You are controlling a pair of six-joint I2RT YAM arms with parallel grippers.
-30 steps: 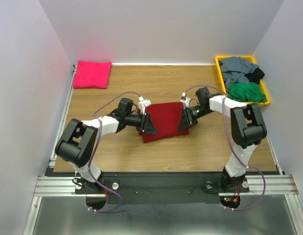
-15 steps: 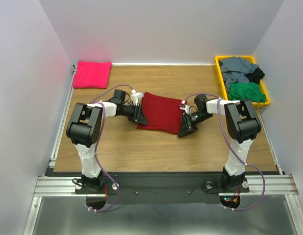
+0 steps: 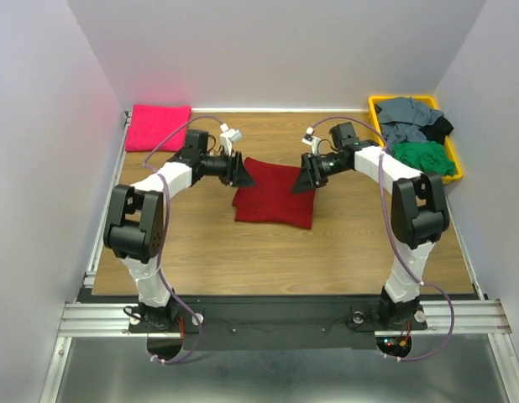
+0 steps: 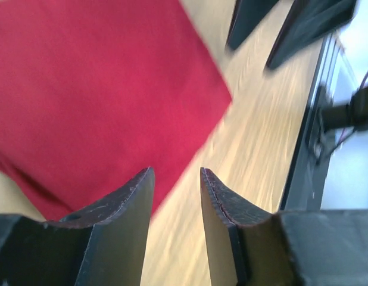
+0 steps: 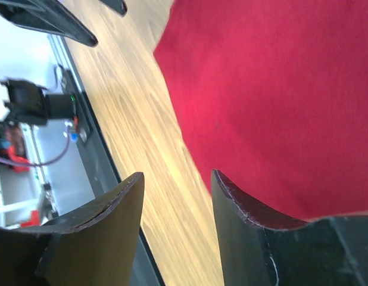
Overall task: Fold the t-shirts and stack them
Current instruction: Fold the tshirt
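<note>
A dark crimson-red t-shirt, folded into a rough square, lies flat in the middle of the table; it also shows in the left wrist view and the right wrist view. My left gripper is open and empty at the shirt's far left corner. My right gripper is open and empty at its far right corner. A folded hot-pink t-shirt lies at the far left corner of the table.
A yellow bin at the far right holds grey, black and green shirts in a loose heap. White walls close in the table on three sides. The arm bases stand at the near edge.
Both grippers moved from the near edge of the red shirt up to its far edge and opened. The shirt is still about the same size.
</note>
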